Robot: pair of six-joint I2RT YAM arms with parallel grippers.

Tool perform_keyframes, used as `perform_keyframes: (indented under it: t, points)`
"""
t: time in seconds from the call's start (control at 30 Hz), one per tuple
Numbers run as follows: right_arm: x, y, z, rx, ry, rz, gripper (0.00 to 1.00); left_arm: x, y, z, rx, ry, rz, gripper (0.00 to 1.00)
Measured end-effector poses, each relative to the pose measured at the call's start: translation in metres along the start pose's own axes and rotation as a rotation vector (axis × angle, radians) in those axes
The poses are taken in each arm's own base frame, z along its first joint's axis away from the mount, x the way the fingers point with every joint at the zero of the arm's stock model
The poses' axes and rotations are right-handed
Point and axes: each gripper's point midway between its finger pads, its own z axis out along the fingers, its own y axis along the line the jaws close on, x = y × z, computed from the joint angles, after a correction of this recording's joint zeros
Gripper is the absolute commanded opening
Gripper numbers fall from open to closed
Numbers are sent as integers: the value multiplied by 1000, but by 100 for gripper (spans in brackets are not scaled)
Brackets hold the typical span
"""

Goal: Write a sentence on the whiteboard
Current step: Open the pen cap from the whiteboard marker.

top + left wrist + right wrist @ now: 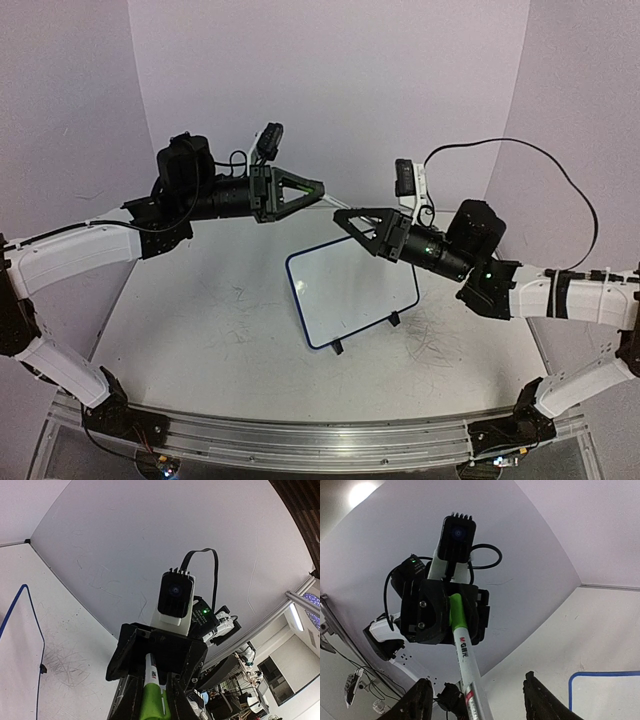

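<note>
Right gripper first: its two dark fingers rise from the bottom of its own wrist view, standing wide apart. The marker runs straight up between them with a gap on both sides, so the jaws are open and gripping nothing. Follow that white shaft away from the hand and it turns green, and there's the left gripper clamped tight on the green end, facing the right one head-on. The marker's near end is cut off by the frame's bottom edge, so which end carries the tip, I can't tell. Left wrist view, same story: green barrel between its own fingers, white shaft with a red label vanishing into the right gripper's dark mouth, far end hidden. From above, both hands meet in mid-air, and black fingers mask most of the marker. Whiteboard sits on the table below the right gripper, reaching from under its fingertips back toward the arm bases. Its face looks plain white, and each wrist camera catches only a strip of blue rim.
</note>
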Motion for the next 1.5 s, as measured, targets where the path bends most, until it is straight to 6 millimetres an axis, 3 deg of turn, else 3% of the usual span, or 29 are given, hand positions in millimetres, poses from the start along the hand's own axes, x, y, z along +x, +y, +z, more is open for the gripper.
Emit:
perform_keyframes:
  t: [0.33, 0.83, 0.93, 1.07, 1.13, 1.33, 1.5]
  points:
    - [-12, 17, 4, -113, -61, 29, 43, -2, -3, 0, 14, -6, -3, 0]
    - [-11, 16, 6, -129, -54, 55, 15, 0, -7, 0, 34, 1, -1, 0]
    - [-7, 13, 8, -126, -44, 60, 14, -1, -7, 0, 34, 1, -1, 0]
    - [-8, 13, 10, -127, -45, 63, 27, 0, -7, 0, 34, 1, -1, 0]
    - [-10, 14, 10, -130, -50, 60, 27, 0, -6, 0, 34, 2, -2, 0]
    - [-13, 15, 10, -130, -63, 62, 14, 0, -6, 0, 33, 2, -2, 0]
    - [-15, 15, 10, -131, -71, 72, 8, 0, -8, 0, 40, 0, 2, 0]
